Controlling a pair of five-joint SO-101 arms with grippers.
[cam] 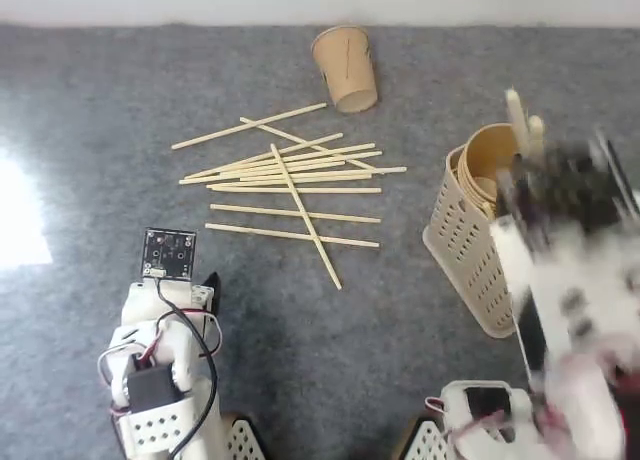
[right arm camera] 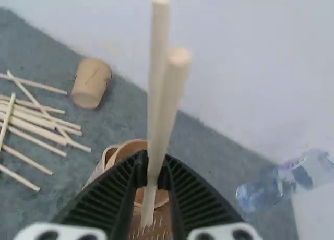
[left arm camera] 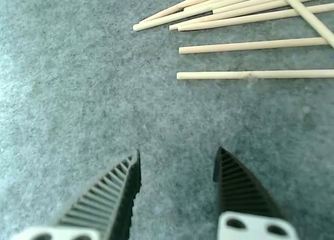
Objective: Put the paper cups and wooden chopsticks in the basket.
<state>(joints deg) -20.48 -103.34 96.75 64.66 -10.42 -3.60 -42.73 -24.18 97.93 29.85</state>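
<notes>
Chopsticks (right arm camera: 159, 68) are standing clenched in my right pincer (right arm camera: 155, 157) above the basket (cam: 465, 240) (my left pincer (left arm camera: 178, 151) is gaping, well apart from it). Lowering them in, then releasing, is looking like the next move.

Holds the left arm (cam: 160, 370) folded back at the near edge, with the left gripper (left arm camera: 178, 151) aimed forward and down, low over the surface, and its fingers (left arm camera: 117, 193) spread wide apart. Holds the right arm (cam: 565, 280) raised on the other side, with the right gripper (right arm camera: 155, 157) tilted downward and its fingers (right arm camera: 112, 193) clamped on two wooden chopsticks (right arm camera: 158, 52) standing up between them.
</notes>
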